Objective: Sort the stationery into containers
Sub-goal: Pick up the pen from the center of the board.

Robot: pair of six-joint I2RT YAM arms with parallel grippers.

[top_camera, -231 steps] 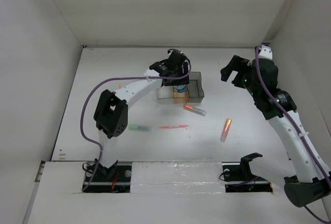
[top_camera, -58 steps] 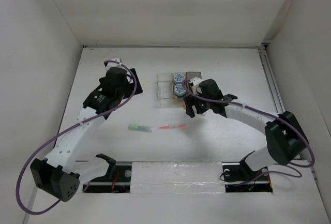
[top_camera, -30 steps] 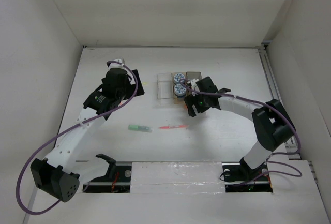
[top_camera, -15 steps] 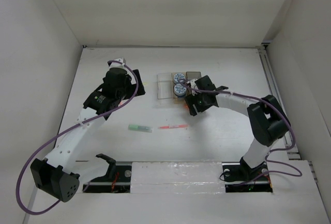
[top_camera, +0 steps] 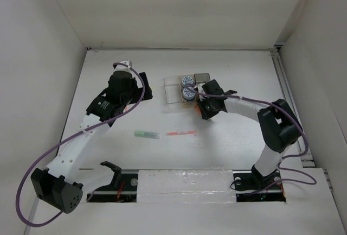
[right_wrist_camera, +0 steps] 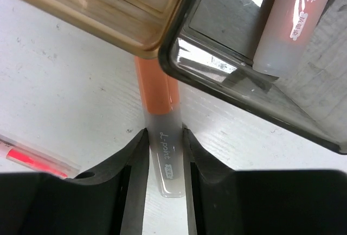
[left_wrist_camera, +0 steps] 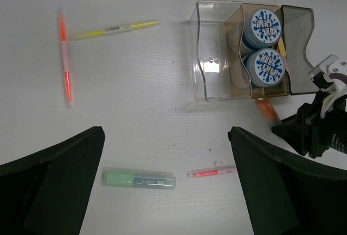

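Altogether, three joined bins point(left_wrist_camera: 209, 86) sit at the upper right of the left wrist view: one clear, one amber, one smoky grey. Two blue-white rolls point(left_wrist_camera: 265, 24) stand in the amber one. Three thin pens lie loose on the table point(left_wrist_camera: 141, 99): an orange pen point(left_wrist_camera: 65, 58) and a yellow-green pen point(left_wrist_camera: 115, 28) at the upper left, and a red pen point(left_wrist_camera: 211, 171) at the lower centre. One green marker point(left_wrist_camera: 140, 178) lies left of the red pen.

Orange markers number two. One orange marker point(right_wrist_camera: 157, 99) lies on the table just below the bins. A second orange marker point(right_wrist_camera: 287, 23) rests inside the grey bin and is plain only in the right wrist view. Only that view shows the right gripper point(right_wrist_camera: 164, 143) with its fingers pressed against both sides of the marker on the table. The marker's orange end reaches under the bins' corner. The left gripper point(left_wrist_camera: 165, 132) hangs above the table with its fingers spread wide, holding nothing.
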